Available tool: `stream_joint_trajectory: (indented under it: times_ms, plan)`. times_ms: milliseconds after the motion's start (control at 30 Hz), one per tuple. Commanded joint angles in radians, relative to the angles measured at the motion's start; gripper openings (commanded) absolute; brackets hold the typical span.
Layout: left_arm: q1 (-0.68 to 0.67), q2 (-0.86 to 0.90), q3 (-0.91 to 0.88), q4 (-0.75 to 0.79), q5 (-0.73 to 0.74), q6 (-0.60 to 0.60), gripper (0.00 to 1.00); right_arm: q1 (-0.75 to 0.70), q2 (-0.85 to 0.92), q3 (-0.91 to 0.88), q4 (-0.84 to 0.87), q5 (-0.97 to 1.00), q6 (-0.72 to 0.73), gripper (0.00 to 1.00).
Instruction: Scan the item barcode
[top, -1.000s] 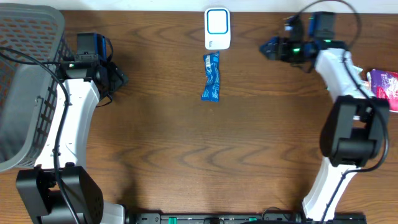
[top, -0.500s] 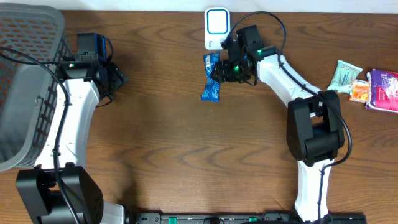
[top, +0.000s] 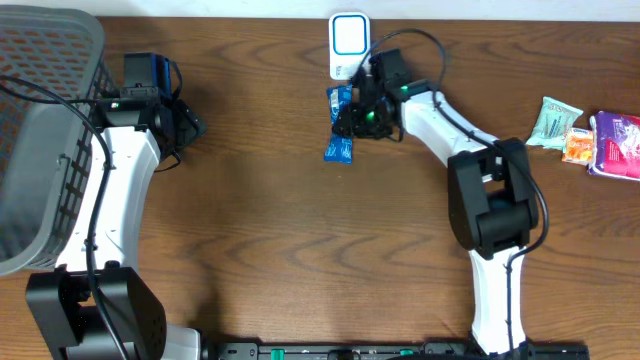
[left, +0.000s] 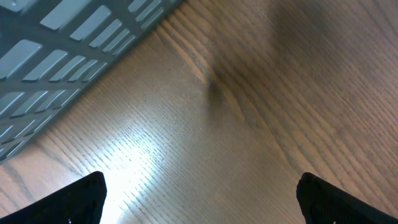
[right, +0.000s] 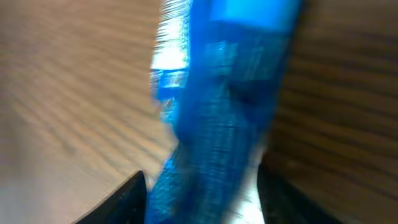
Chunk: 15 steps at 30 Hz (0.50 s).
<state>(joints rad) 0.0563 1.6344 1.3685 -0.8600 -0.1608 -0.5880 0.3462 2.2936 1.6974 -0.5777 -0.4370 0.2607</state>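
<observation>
I see the blue packet (right: 217, 112) lying on the tabletop (top: 300, 220) between my right fingers (right: 134, 193), which straddle it partly spread; I cannot tell whether they grip it yet. It lies just below the white scanner (top: 349, 45). My left fingers (left: 87, 196) are spread wide over bare wood beside the basket (top: 40, 140), holding nothing.

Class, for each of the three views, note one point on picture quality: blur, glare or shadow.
Overhead: sharp and evenly lit. Left wrist: bright glare patch on the table, a soft shadow further up. Right wrist: the blue packet is heavily blurred, print unreadable.
</observation>
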Motion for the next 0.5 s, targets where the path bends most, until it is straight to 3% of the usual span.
stream_joint_trajectory:
  times_ms: [0,33,67,267,467]
  plan:
    - [0.002,0.004,0.000,-0.003,-0.012,-0.012,0.98,0.024,0.076,-0.012,-0.018,-0.017,0.031,0.18]
    - [0.002,0.004,0.000,-0.003,-0.012,-0.012,0.98,0.024,0.076,-0.012,-0.018,-0.017,0.031,0.05]
    - [0.002,0.004,0.000,-0.003,-0.012,-0.012,0.98,0.024,0.074,-0.011,-0.019,-0.017,0.031,0.01]
    - [0.002,0.004,0.000,-0.003,-0.012,-0.012,0.98,0.013,0.018,-0.008,-0.031,0.064,0.004,0.01]
    - [0.002,0.004,0.000,-0.003,-0.012,-0.012,0.98,0.029,-0.136,-0.008,-0.119,0.504,-0.103,0.01]
